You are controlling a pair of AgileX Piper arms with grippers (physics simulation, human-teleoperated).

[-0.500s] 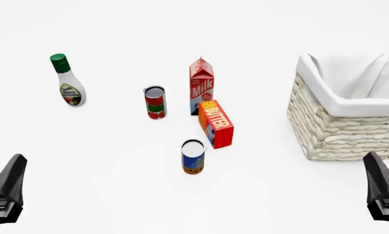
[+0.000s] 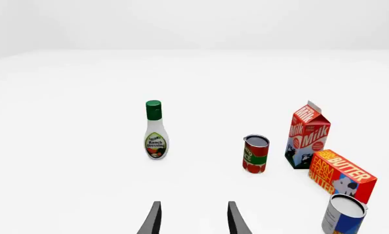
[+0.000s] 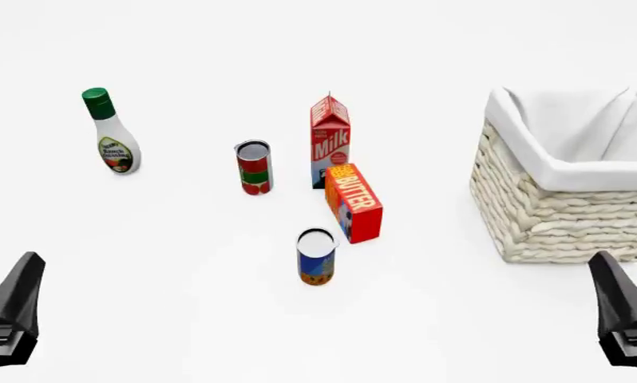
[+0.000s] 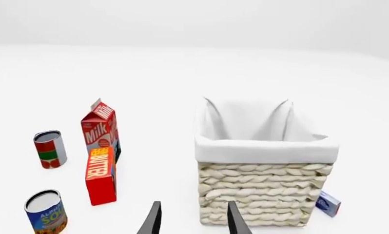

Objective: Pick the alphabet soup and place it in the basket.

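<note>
1. Front view, far left: left gripper (image 3: 8,319) low at the near edge, well apart from every object. Left wrist view shows its two fingers (image 2: 154,219) parted with a clear gap and nothing between them.
2. Further back on the left: ranch dressing bottle (image 3: 112,132) upright, white with a green cap, not part of the task.
3. Centre, back row: red can (image 3: 254,167) with a green band, upright, then milk carton (image 3: 330,140) just beside it to the right. Butter box (image 3: 354,202) standing in front of the carton.
4. Centre, nearest the arms: alphabet soup (image 3: 316,256), upright on the table, blue label, silvery top, just in front of the butter box and close to it. Untouched; neither gripper near it.
5. Right: basket (image 3: 532,215), woven wicker with white cloth lining, well apart from the soup. No can visible inside as far as the right wrist view shows.
6. Far right: right gripper (image 3: 623,321) low at the near edge, in front of the basket. Fingers (image 4: 235,218) parted in the right wrist view, holding nothing.
7. Progress, as a judgement: nothing done yet. Reach, grasp, carry and drop all left to do.
</note>
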